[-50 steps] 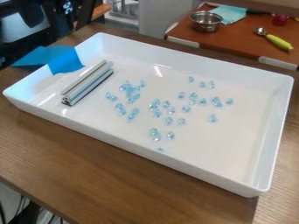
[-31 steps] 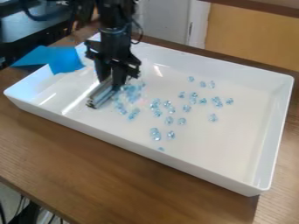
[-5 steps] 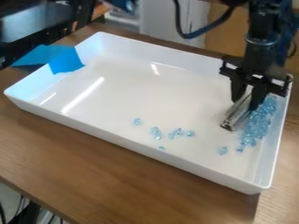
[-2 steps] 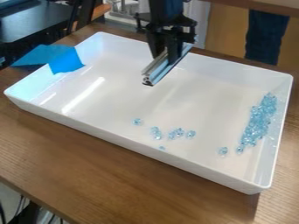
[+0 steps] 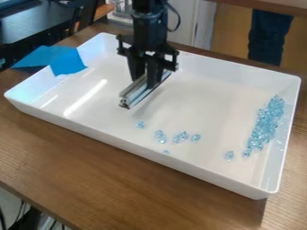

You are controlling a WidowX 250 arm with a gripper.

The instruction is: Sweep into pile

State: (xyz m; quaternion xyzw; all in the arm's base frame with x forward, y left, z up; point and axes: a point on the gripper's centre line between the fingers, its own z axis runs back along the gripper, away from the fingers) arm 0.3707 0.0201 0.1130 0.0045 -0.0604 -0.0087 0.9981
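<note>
Beads (image 5: 264, 126) are mostly gathered into a pile along the right-hand side of the white tray (image 5: 280, 150), but several stragglers (image 5: 182, 137) are left scattered near its front wall. The metal bar (image 5: 137, 95) is clamped in the gripper (image 5: 146, 83).

We can read no text, label, brand, number or sign on anything in view.
</note>
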